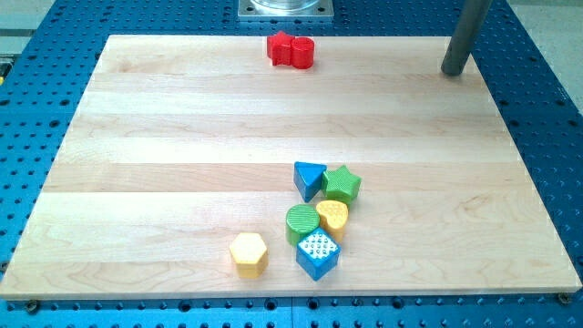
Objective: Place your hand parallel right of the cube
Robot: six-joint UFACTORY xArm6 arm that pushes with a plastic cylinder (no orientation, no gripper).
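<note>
In the camera view, my tip point(453, 70) rests near the top right corner of the wooden board point(182, 137), touching nothing; it is a bare rod, so it has no grasp to speak of and pushes no block at this moment. The blue cube point(317, 254) sits low on the board, well apart from my tip, towards the view's bottom. Touching or just beside the cube, above it, are a green cylinder point(301, 223) and a yellow heart point(332, 216). Further above the cube are a blue triangle point(309, 179) and a green star point(342, 184). A yellow hexagon point(248, 253) lies near the cube on its left. Two red blocks point(291, 50) stand far above the cube, at the top edge.

I judge the approach has hardly begun. The next move calls for a long slide down the clear right side, stopping level with the cube on its right, without nudging the heart or star.
</note>
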